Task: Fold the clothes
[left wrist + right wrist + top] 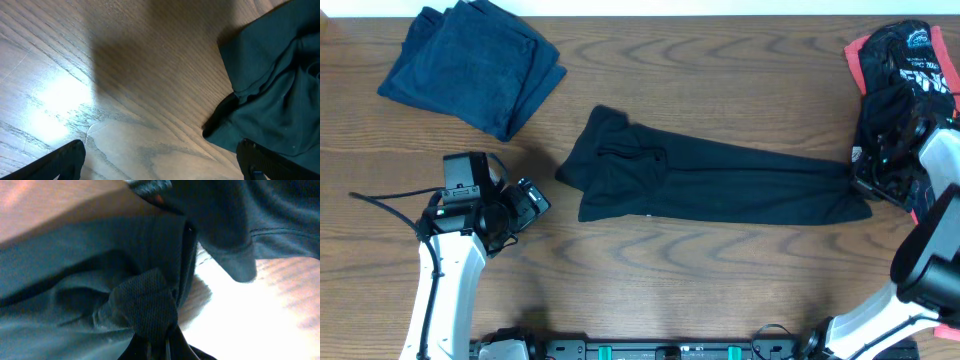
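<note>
Overhead: black shirt (710, 180) lies at the centre of the table (720, 280). Black-and-pink garments (905, 60) sit at 2 o'clock, white lettering unreadable. A folded blue pile (475, 65) sits at 10 o'clock.
Left wrist: left gripper (160, 160) spread wide, empty.
Right wrist: right gripper (160, 345) pinched tight on the black shirt's fabric.

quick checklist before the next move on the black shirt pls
1. right gripper jaws shut on black shirt, right end: ok
2. left gripper jaws open: ok
3. left gripper on the shirt: not ok, beside its left end, over the table
4. shirt smooth: not ok, left end bunched
5. folded blue stack apart from shirt: ok
6. grip catches all layers: cannot tell
</note>
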{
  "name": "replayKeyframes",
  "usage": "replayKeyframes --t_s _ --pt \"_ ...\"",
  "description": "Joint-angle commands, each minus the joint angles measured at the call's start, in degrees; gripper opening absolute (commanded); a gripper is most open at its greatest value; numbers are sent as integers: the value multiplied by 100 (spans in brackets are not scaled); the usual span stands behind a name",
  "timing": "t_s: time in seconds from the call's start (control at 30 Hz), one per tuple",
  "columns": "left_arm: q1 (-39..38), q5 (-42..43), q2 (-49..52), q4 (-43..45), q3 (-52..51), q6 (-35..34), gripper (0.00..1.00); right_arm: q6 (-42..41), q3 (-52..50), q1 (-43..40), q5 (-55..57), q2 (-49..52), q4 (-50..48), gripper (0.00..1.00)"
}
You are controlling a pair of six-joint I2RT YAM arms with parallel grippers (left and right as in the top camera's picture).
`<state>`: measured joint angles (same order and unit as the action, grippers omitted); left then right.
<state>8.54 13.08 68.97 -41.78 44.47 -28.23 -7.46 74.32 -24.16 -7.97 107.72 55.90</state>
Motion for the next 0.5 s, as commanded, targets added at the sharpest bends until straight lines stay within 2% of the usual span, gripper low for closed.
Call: replayKeyframes --t_s 0.0,0.13,0.47 --pt "24 -72 26 15 -37 81 98 -234 166 402 111 -505 -59 1" --pt "24 -72 28 48 -37 81 98 -273 166 990 118 -625 -170 1" --pt "24 -72 26 46 -37 81 98 -994 164 2417 916 -348 -332 1"
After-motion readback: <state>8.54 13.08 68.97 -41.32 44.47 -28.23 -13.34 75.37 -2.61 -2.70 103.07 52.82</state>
